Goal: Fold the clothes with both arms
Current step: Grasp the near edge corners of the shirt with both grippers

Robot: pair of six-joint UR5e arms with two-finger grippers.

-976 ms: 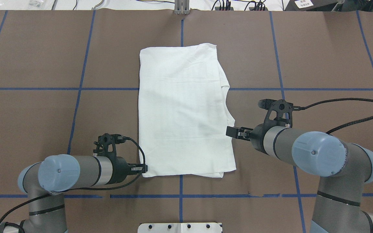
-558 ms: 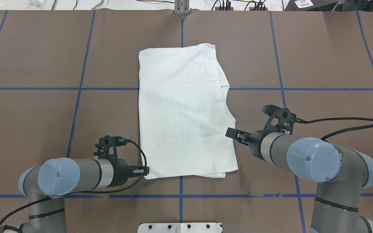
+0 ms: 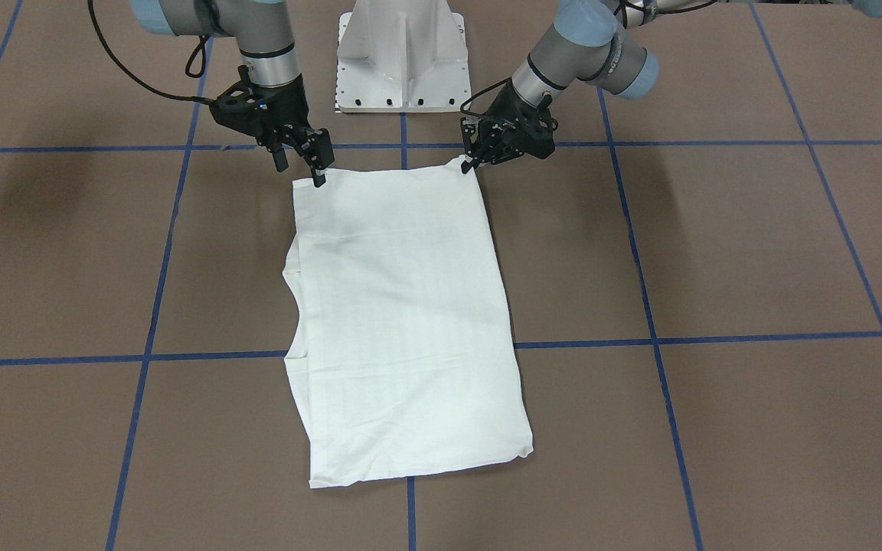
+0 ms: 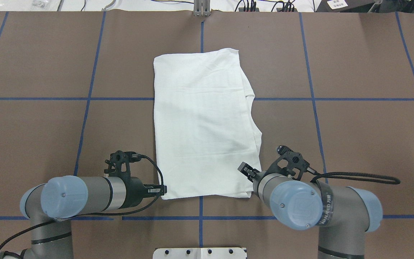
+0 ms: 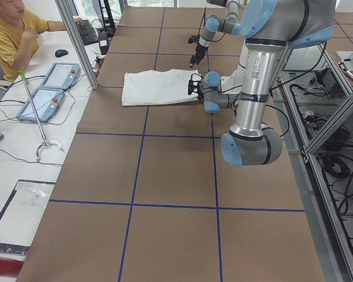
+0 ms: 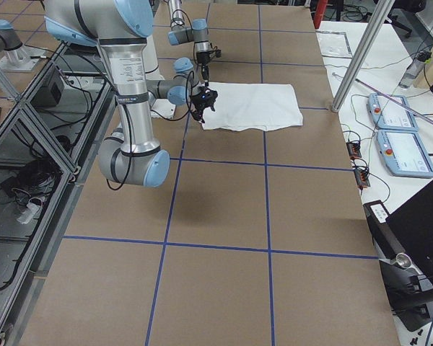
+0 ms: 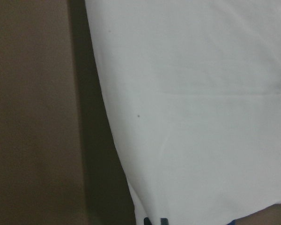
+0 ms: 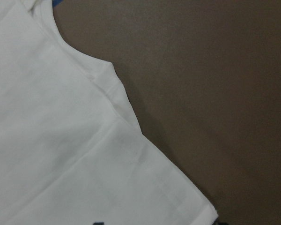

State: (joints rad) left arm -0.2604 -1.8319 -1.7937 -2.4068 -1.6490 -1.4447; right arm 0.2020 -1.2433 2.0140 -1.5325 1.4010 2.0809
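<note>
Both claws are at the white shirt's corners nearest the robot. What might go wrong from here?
The T-shirt lies in stacked layers, with edges stepping out along its side near the right gripper; it may pinch only the top layer, and the fold could open on lifting. If the right gripper misses its corner, the cloth would likely rise skewed. Both grippers sit low, so they might snag the brown table cover.

Open tabletop [image 4: 49, 136] around the flat T-shirt [image 4: 203, 118], pedestal [image 4: 199, 253] at near edge.

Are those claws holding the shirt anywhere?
The left gripper seems to pinch the T-shirt's near corner; the right gripper hangs open at the other near corner, holding nothing.
</note>
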